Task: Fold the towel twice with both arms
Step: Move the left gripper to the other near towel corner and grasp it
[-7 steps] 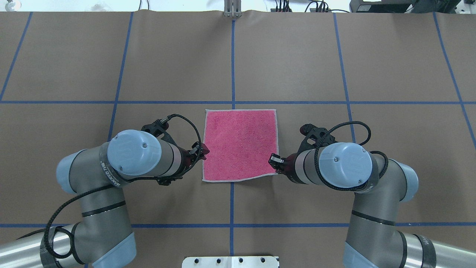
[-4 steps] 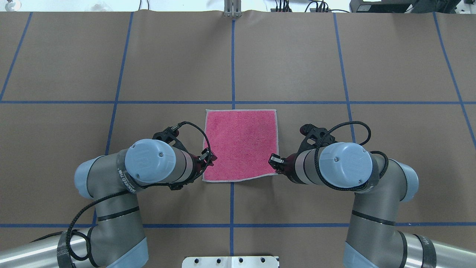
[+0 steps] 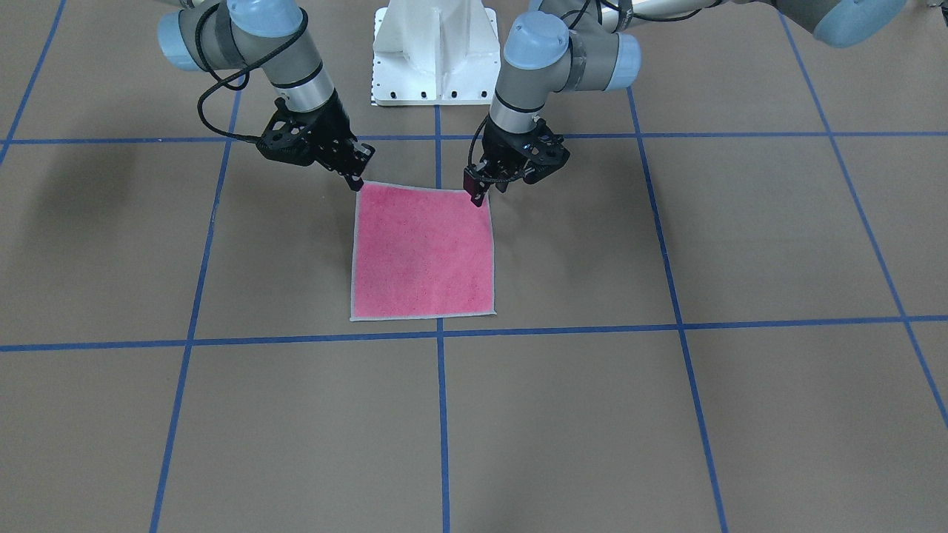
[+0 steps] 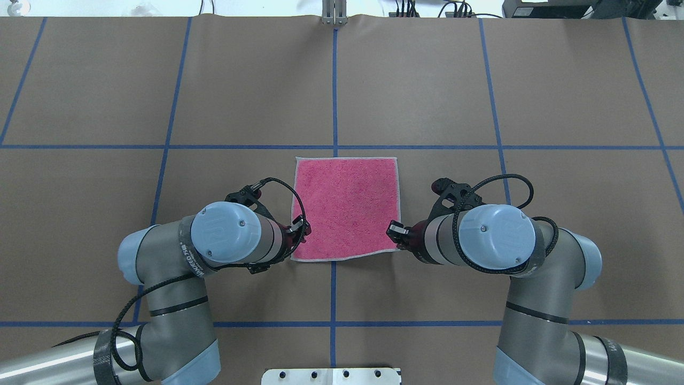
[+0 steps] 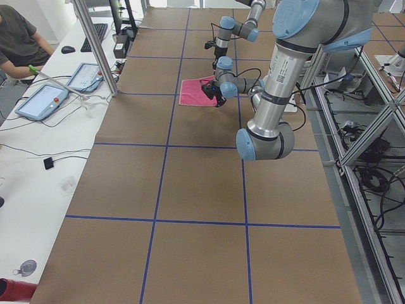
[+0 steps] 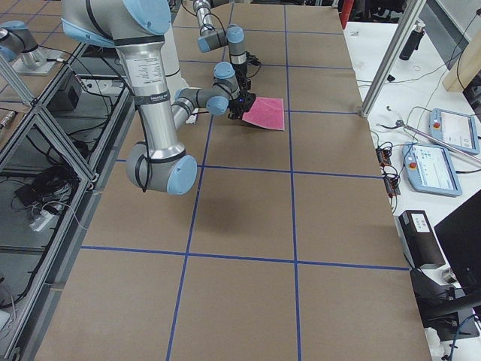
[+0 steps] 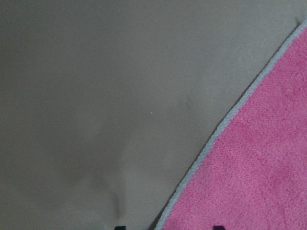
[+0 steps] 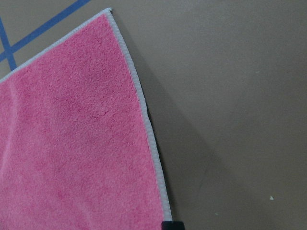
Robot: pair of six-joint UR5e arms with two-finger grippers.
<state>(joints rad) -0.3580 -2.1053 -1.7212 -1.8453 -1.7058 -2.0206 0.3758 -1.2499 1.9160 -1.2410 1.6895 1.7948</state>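
The towel (image 4: 346,208) lies flat, pink face up, with a light grey hem, near the middle of the brown table (image 4: 427,85). My left gripper (image 4: 300,234) is low at the towel's near left corner. In the left wrist view the two fingertips (image 7: 120,227) stand apart, with the hem of the towel (image 7: 259,167) running between them, so it is open. My right gripper (image 4: 394,231) is at the near right corner. In the right wrist view the towel's (image 8: 72,134) edge ends at the fingertips (image 8: 172,224), and that edge casts a shadow, slightly raised. In the front view the left gripper (image 3: 478,194) and right gripper (image 3: 358,178) flank the towel's (image 3: 422,252) robot-side edge.
Blue tape lines (image 4: 334,85) divide the table into squares. The white pedestal base (image 4: 331,376) sits at the near edge between the arms. In the left side view an operator (image 5: 22,41) sits at a side bench with tablets (image 5: 41,101).
My left arm has moved right and back toward the robot, bringing its gripper down the towel's left edge to the near left corner. The right arm and the towel have not moved.
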